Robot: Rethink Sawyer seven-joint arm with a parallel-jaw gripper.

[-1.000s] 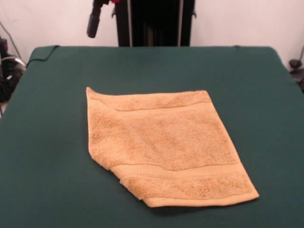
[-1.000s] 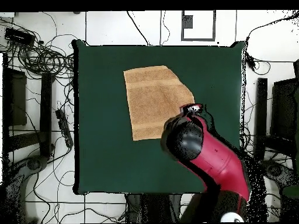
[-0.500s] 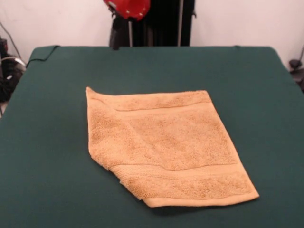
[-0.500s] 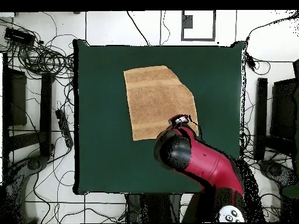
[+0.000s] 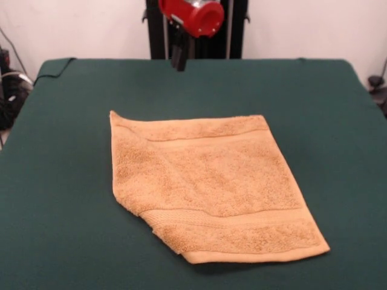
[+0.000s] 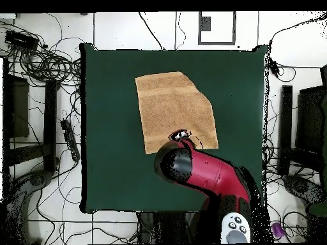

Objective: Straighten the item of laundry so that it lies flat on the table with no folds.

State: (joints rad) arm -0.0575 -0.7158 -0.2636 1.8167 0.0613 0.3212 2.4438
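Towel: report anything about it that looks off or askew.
The towel lies skewed on the table, its edges not square with the table's. Its near-left corner in the front view looks cut off on a slant, probably folded under, so the outline is not a full square. The gripper hangs above the far part of the towel, apart from it.

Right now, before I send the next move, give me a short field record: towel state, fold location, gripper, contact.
towel: orange-tan towel lying on the green table
fold: front view's lower-left corner looks turned under, leaving a diagonal edge; not fully flat
gripper: gripper high above the towel, just inside its far edge
jaw state: cannot tell
contact: none with the towel
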